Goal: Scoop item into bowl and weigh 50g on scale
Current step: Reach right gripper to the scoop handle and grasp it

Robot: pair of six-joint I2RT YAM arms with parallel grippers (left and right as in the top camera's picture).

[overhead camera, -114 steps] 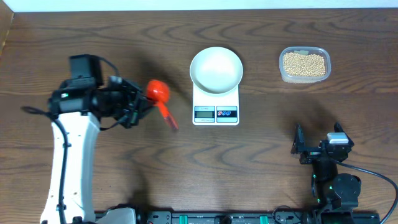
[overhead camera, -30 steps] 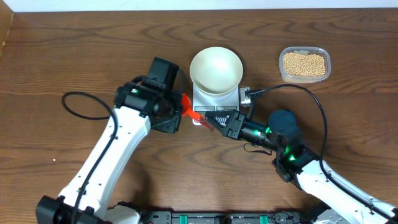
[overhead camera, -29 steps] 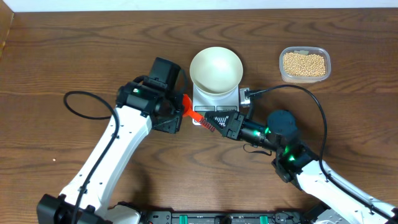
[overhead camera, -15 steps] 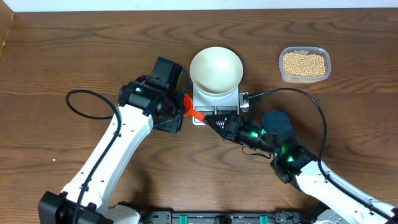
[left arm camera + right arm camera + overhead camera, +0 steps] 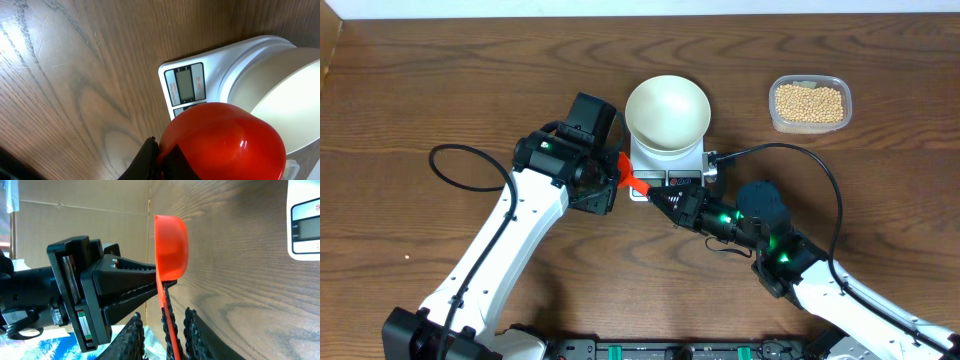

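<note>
A red scoop (image 5: 628,181) hangs at the left front corner of the white scale (image 5: 670,160), and my left gripper (image 5: 615,178) is shut on its neck. In the left wrist view, the scoop's round underside (image 5: 225,140) fills the bottom, below the scale's display (image 5: 185,85). My right gripper (image 5: 658,198) reaches in from the right. Its jaws (image 5: 164,335) stand on either side of the scoop's thin handle (image 5: 172,330), with gaps showing. The empty white bowl (image 5: 667,110) sits on the scale. Tan beans (image 5: 809,102) fill a clear tub at the back right.
The tub's rim (image 5: 809,128) lies to the right of the bowl. A black cable (image 5: 460,165) loops on the table left of my left arm. Another cable (image 5: 790,150) arcs from the scale's right side over my right arm. The left gripper's black body (image 5: 100,295) is close to my right fingers.
My right gripper has slid left and slightly back along the scale's front, and its jaws now stand around the scoop's handle. The left gripper with the scoop has edged slightly right.
</note>
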